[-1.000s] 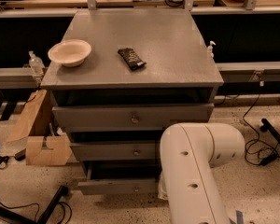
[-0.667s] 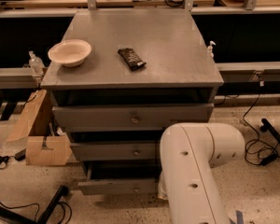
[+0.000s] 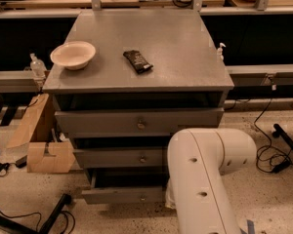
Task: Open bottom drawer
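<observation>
Grey 3-drawer cabinet: the bottom drawer, slimmest front, sits pulled partway out just above the floor. A white robot arm covers its right end and hides the gripper behind it, so can't tell the gripper's state. On top: a bowl and a dark bar.

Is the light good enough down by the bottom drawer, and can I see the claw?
Camera view: the cabinet top is evenly lit; the gaps above each drawer front sit in deep shadow; the bottom drawer is dim, yet its knob shows; the bright white arm covers its right end and hides the claw.
</observation>
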Motion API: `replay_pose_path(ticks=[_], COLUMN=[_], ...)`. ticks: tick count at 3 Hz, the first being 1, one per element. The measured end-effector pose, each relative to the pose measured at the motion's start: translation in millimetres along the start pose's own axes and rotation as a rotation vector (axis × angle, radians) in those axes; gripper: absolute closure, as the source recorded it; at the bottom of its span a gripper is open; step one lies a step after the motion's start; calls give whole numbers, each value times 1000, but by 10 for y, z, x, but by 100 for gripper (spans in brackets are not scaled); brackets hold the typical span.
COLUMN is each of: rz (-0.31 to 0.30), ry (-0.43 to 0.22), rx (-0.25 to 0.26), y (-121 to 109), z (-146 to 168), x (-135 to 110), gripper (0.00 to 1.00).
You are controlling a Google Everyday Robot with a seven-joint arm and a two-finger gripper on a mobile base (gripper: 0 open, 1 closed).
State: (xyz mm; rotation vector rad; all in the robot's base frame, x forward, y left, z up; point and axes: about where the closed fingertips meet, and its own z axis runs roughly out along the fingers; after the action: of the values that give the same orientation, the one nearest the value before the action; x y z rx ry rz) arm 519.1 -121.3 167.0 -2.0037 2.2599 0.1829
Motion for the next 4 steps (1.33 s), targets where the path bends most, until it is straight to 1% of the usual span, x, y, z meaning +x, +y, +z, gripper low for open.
replay_pose_path(ticks=[4], rz=[0], ry=[0], rx=[0], y=[1], z=[-2], x=[0], gripper=[100])
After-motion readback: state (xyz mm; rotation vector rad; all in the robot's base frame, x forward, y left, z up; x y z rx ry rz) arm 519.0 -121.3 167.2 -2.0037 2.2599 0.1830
